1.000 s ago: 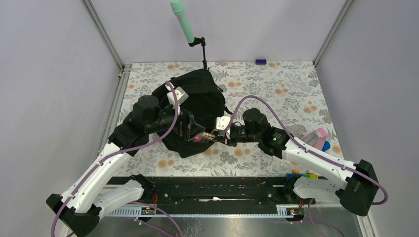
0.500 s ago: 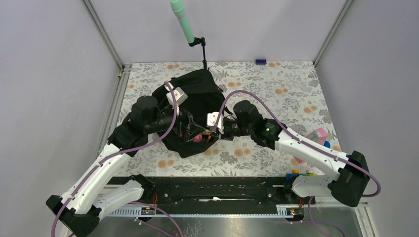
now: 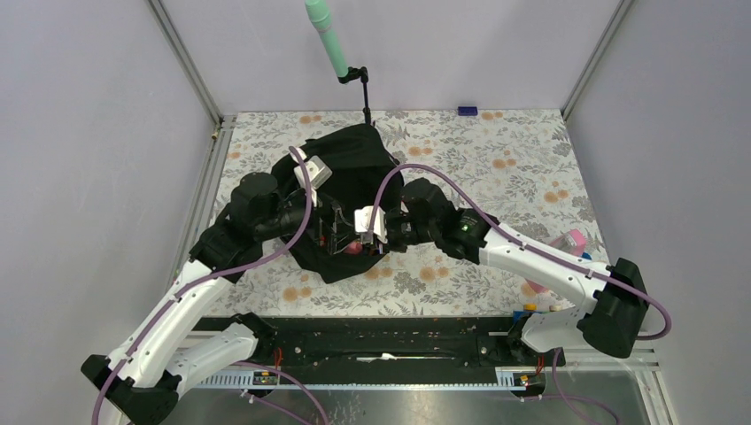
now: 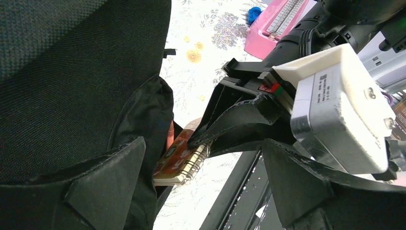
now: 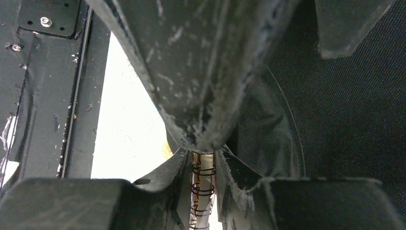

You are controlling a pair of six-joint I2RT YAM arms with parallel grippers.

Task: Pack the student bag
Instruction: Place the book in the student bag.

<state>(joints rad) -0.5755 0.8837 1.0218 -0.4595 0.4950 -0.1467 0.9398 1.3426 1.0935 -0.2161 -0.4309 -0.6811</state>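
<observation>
The student bag (image 3: 354, 173), a big black fabric backpack, lies in the middle of the flowered table. My left gripper (image 3: 335, 232) is at its near edge, open wide, with one finger (image 4: 105, 187) tucked against the bag's black fabric (image 4: 72, 72). My right gripper (image 3: 370, 241) is shut on a spiral notebook (image 4: 178, 160) with an orange cover. The notebook's far end sits in the bag's opening, between my left gripper's (image 4: 203, 148) fingers. In the right wrist view, my right gripper (image 5: 203, 160) clamps the notebook's wire spine (image 5: 203, 184), with bag mesh (image 5: 344, 96) to the right.
A pink keyboard-like item (image 3: 567, 243) and a blue thing (image 4: 254, 14) lie at the right of the table. Small coloured pieces (image 3: 545, 310) sit by the right arm's base. A green rod on a stand (image 3: 329, 44) rises behind the bag. The black base rail (image 5: 52, 96) runs along the near edge.
My right arm has moved a little left with the notebook, which was already at the bag's opening by my left gripper. The left arm has shifted only slightly.
</observation>
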